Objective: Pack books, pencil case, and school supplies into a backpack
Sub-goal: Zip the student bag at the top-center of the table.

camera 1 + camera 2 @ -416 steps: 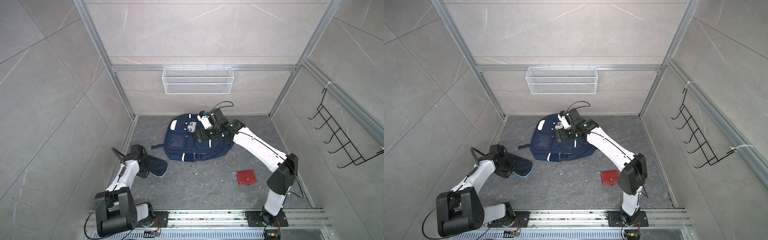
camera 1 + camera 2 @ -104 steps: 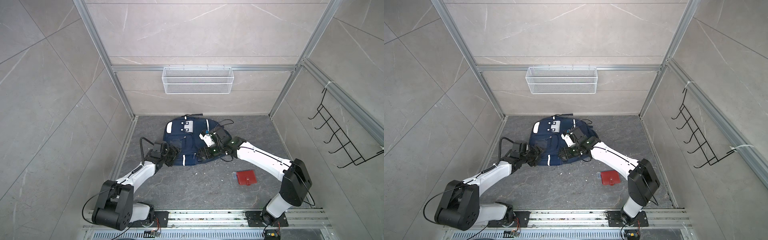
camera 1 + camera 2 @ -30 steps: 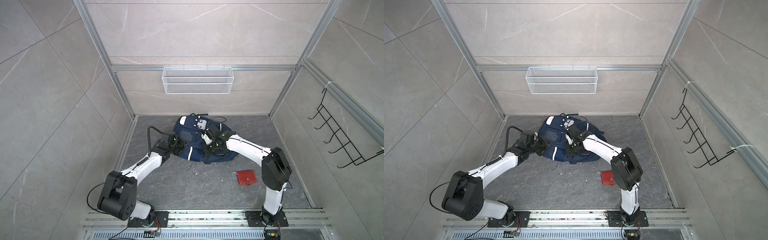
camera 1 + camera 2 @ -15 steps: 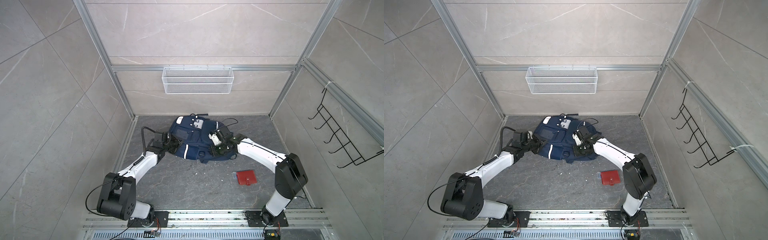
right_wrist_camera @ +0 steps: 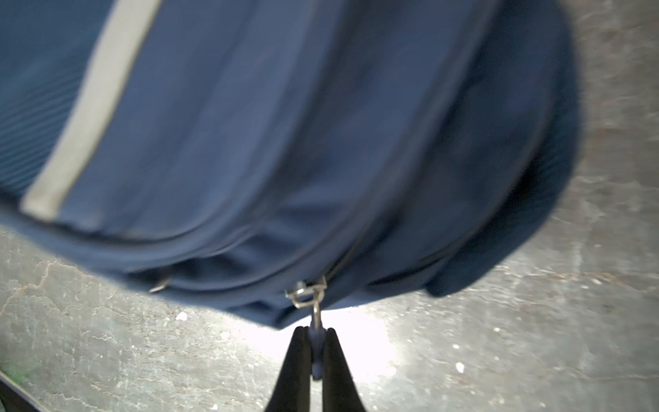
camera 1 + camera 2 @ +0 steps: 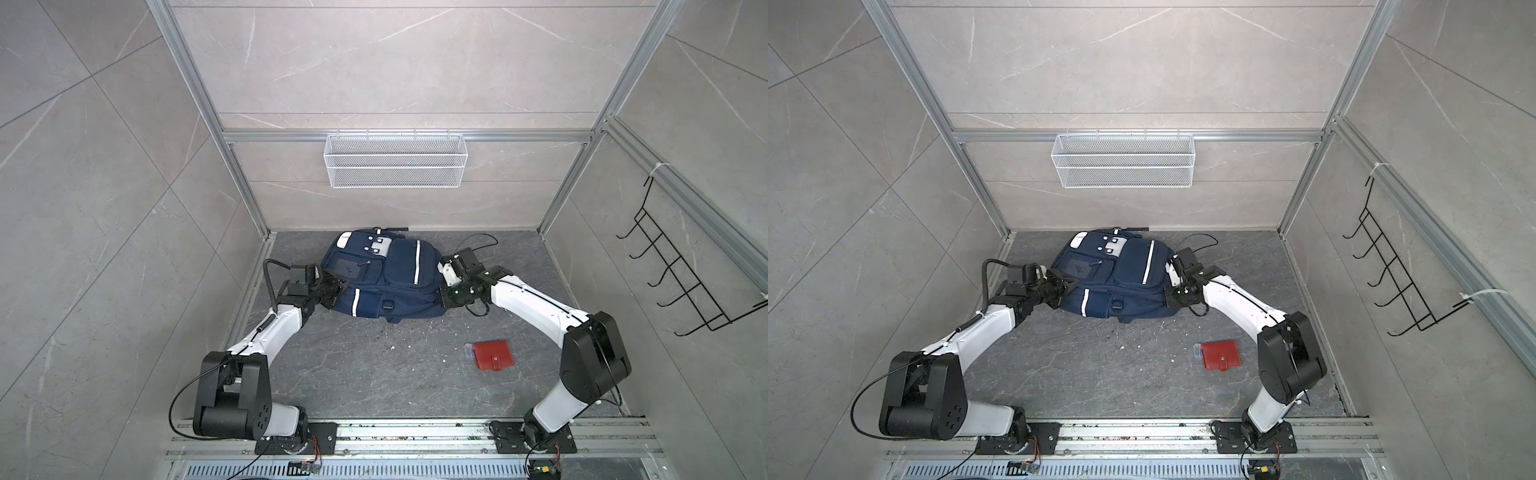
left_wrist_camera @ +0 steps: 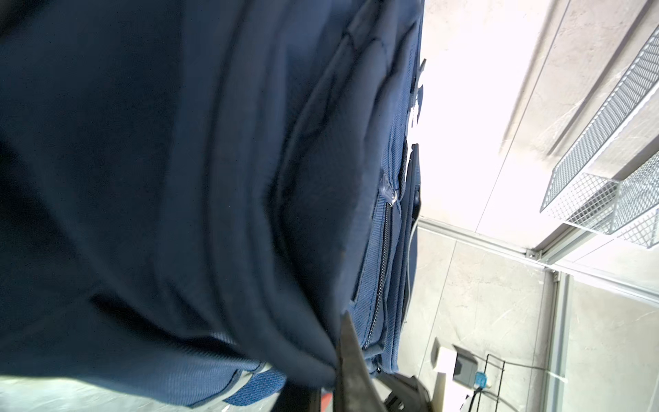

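Backpack (image 6: 390,282) lies flat on the tabletop (image 6: 374,374), front pockets and white stripes facing up, between the two grippers; same in both top views (image 6: 1121,278).

Right gripper (image 5: 315,333) is at the backpack's side edge. Its jaws are closed narrow on the zipper pull (image 5: 315,323), and the tab is pinched between the two dark fingertips (image 5: 301,342). The metal slider ring (image 5: 306,290) sits just beyond the fingertips on the zipper line. In a top view the right gripper (image 6: 444,298) touches the backpack's side.

Left gripper (image 6: 337,287) is at the opposite side of the backpack. In the left wrist view its jaws are pinched shut on a fold of backpack fabric (image 7: 249,214); one dark finger (image 7: 351,360) shows against the fold, the other is mostly hidden.

Red case (image 6: 494,354) lies flat on the tabletop with its snap strap up, well apart from the right gripper and nearer that arm's base. The small clear plastic piece (image 6: 468,350) is just beside the case, on the side toward the left gripper.

A white wire basket (image 6: 395,160) hangs on the back wall beyond both grippers. A black hook rack (image 6: 681,282) is on the side wall past the right gripper.
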### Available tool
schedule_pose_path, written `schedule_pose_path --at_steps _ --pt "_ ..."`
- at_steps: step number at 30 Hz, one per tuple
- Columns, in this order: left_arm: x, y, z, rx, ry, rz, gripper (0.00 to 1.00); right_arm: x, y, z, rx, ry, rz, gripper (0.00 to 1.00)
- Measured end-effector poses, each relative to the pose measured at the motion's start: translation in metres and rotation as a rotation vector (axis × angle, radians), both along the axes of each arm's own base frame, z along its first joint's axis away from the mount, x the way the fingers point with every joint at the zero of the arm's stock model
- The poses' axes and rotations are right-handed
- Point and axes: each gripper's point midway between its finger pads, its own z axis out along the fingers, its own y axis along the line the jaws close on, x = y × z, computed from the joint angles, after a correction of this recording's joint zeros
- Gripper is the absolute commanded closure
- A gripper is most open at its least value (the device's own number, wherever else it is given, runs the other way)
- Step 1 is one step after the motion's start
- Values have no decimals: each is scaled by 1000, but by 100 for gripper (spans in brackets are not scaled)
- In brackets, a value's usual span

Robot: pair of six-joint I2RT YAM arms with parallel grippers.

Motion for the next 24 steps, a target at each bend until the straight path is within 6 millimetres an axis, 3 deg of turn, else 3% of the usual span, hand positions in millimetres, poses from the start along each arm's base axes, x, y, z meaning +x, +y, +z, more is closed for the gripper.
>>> schedule_pose_path --at_steps 7,9,12,14,17,24 --pt "-7 16 -7 44 2 -59 99 3 -2 7 -14 -24 66 100" --pt "-4 19 -10 81 12 -81 63 0 6 10 -37 -53 128 100" --pt "6 30 -10 177 14 -92 19 -12 23 14 -69 -86 231 100" --pt "7 32 -5 228 8 -103 1 -22 37 17 -70 -102 297 100" --pt "-3 26 -1 285 14 -133 1 -37 60 21 -51 -113 388 100" --pt "-75 -19 14 449 37 -285 10 -66 106 38 44 -124 526 100"
